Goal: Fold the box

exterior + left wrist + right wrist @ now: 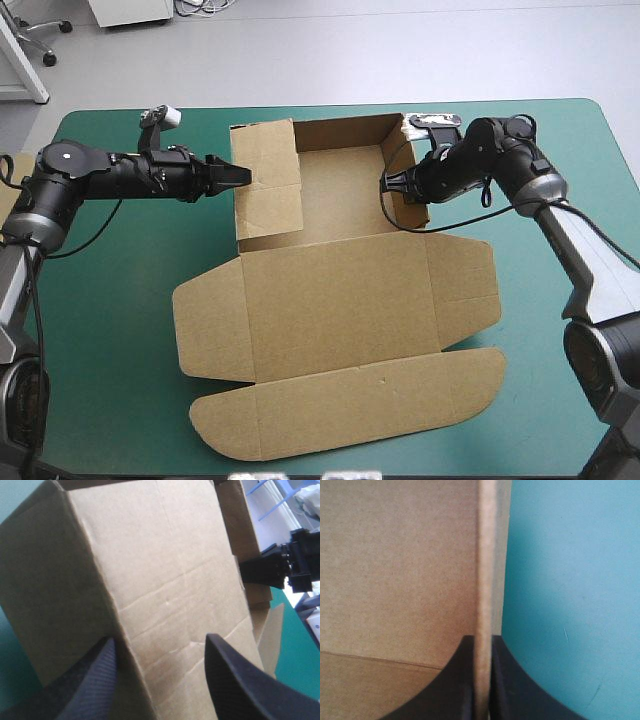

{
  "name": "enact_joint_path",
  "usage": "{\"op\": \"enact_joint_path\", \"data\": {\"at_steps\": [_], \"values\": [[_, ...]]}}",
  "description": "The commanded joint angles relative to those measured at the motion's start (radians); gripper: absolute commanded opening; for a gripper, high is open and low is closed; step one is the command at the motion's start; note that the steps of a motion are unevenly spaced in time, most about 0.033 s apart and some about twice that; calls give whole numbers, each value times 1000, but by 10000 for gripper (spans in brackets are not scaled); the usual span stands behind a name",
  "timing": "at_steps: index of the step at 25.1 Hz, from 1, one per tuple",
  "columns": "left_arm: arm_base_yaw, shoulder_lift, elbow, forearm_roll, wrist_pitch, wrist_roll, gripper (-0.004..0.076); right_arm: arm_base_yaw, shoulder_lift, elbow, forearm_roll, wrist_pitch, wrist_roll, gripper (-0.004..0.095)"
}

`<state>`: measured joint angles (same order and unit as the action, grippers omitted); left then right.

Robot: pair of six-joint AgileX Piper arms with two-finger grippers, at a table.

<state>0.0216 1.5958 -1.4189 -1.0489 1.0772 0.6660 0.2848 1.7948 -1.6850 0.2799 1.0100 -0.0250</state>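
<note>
1 partly upright brown box

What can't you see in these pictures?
- High view: the right gripper fingers are too small and dark to tell apart against the box wall.
- Right wrist view: most of the box is cut off, and only one wall edge shows.
- Left wrist view: the box's floor is hidden by the wall ahead of the left gripper.

Brown box mid-table, far walls raised, lid flat
</note>
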Motion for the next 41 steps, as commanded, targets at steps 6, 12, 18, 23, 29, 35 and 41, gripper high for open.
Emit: {"op": "enact_joint_path", "data": {"at_steps": [6,12,18,23,29,35,41], "values": [[-178,-42,-26,292,-267,-165,388,22,-49,-26,4,-67,55,-24],[-270,-34,-28,595,-347,-425,386,51,-49,-26,-8,-90,82,-21],[-283,9,-28,785,-341,-596,372,106,-49,-30,-97,-120,139,-13],[-283,29,-28,830,-367,-648,337,106,-49,-30,-88,-117,139,-13],[-290,36,-32,815,-400,-648,337,106,-49,-50,-85,-100,139,-13],[-290,36,-116,731,-352,-602,258,106,-49,-58,-140,-91,172,-13],[-290,36,-178,713,-327,-563,136,106,-49,-58,-151,-88,181,-13]]}}
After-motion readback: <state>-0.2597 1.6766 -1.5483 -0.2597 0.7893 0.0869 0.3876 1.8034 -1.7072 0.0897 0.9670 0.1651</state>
